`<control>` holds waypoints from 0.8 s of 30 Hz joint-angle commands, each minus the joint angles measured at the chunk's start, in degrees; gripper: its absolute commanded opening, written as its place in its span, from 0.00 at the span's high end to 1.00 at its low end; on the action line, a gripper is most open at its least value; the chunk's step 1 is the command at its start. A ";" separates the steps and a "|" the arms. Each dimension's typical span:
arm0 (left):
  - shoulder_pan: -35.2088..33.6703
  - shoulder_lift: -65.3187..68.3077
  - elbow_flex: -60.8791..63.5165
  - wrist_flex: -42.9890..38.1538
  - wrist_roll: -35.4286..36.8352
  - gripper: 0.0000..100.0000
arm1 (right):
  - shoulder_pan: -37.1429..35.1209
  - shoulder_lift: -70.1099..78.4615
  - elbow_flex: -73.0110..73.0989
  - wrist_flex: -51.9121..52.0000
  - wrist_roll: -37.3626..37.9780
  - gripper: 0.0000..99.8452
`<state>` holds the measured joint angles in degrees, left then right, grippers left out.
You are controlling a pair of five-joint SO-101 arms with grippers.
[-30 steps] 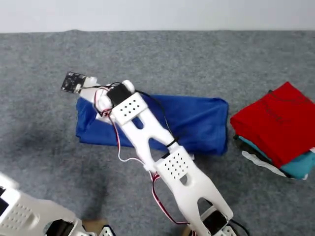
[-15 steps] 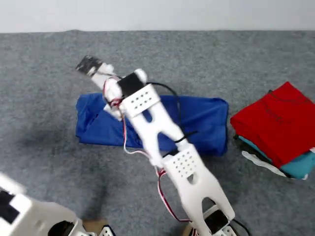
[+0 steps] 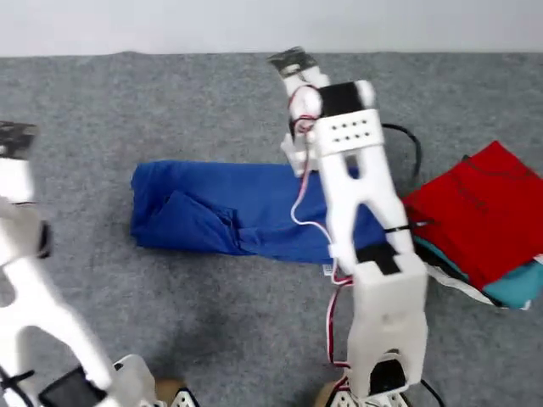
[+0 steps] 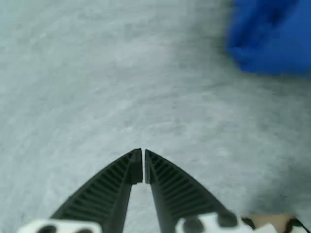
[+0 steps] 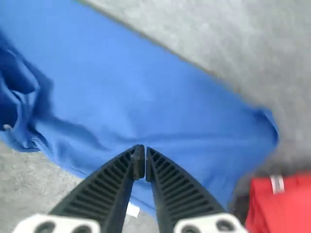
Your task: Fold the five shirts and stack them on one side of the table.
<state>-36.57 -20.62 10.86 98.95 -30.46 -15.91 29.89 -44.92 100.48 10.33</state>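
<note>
The blue shirt (image 3: 229, 212) lies as a long, partly folded band across the middle of the grey worktop (image 3: 212, 102), its left end bunched into creases. At the right edge of the high view a red shirt (image 3: 475, 212) tops a stack, with a teal shirt (image 3: 519, 288) showing beneath it. The right tool (image 5: 145, 149) hangs over the blue shirt, jaws closed tip to tip with nothing between them. The left tool (image 4: 143, 154) is likewise closed and empty above bare worktop, the blue shirt's end lying a little way beyond it.
</note>
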 commanded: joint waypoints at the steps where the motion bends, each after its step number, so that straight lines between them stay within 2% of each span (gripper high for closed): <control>1: 5.19 -3.60 2.86 1.05 1.85 0.98 | 1.89 -8.22 8.09 2.51 -3.08 0.99; 3: 5.63 -3.69 3.56 1.05 2.81 0.98 | 2.42 -10.33 13.71 2.51 -4.66 0.98; 9: 5.45 -3.60 4.88 1.14 2.64 0.98 | 4.97 -9.80 21.19 1.45 -12.92 0.79; 18: 5.54 -3.52 6.73 0.18 2.46 0.98 | 12.62 -3.21 21.10 -3.30 -14.07 0.79; 24: 5.54 -3.52 6.73 0.18 2.46 0.98 | 13.05 0.66 21.45 -2.24 -13.63 0.79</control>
<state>-31.30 -22.55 17.54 98.95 -28.18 -3.43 30.07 -23.12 97.58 -3.21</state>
